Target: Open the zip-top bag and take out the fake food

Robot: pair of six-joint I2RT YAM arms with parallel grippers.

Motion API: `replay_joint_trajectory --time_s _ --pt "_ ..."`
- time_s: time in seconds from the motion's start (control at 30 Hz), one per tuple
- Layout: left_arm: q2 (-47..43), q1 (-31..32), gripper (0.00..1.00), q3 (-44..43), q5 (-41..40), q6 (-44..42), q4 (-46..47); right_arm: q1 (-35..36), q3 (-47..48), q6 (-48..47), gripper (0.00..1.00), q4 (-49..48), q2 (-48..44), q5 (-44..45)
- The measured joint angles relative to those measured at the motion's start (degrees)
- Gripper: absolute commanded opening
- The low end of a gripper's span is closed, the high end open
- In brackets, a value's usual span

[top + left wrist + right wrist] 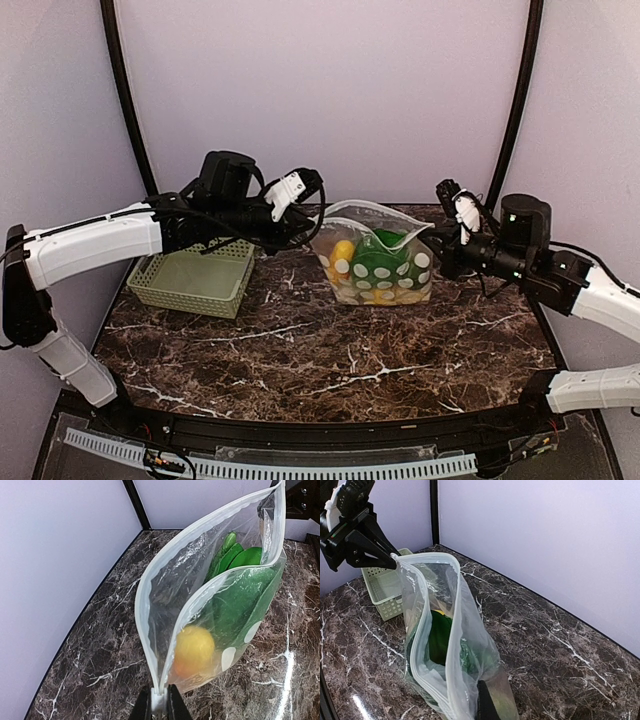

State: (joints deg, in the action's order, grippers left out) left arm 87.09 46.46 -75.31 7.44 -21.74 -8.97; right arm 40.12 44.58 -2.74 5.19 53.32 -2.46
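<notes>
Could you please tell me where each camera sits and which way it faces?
Top external: above and behind, facing the back wall; both arms show.
Left wrist: on the left gripper, looking right into the zip-top bag's mouth; fingertips show.
Right wrist: on the right gripper, looking left past the bag to the basket; one finger shows.
Shared: all three see the bag.

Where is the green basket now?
In the top view, the pale green slotted plastic basket sits at the dark marble table's left edge, left of the clear dotted zip-top bag.
</notes>
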Motion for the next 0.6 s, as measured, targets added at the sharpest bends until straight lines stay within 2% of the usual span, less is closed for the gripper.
replay_joint_trajectory --time_s 0.2,0.33,0.4,0.47,0.57,0.6 --pt "1.9 0.0 0.02 -1.2 2.3 -1.2 1.7 -0.1 0.4 -1.0 0.00 -0.4 0.2 -1.1" --pt "1.6 0.0 0.02 3.0 4.6 -1.9 3.8 0.1 -2.7 0.7 0.00 -1.1 0.4 -5.8" --pt "1.6 0.0 0.02 5.7 5.7 -2.3 4.3 0.6 -5.1 1.8 0.03 -0.9 0.8 -7.7" --pt "1.4 0.0 0.02 7.6 6.7 -2.7 4.3 1.3 -6.8 2.9 0.16 -0.6 1.0 -9.1" --pt "0.9 0.0 0.02 9.0 7.8 -3.5 4.3 2.2 -7.5 4.1 0.52 0.9 1.2 -11.0" --pt "0.8 0.0 0.03 9.1 8.1 -3.8 4.3 2.4 -7.5 4.9 0.72 1.2 1.2 -11.5"
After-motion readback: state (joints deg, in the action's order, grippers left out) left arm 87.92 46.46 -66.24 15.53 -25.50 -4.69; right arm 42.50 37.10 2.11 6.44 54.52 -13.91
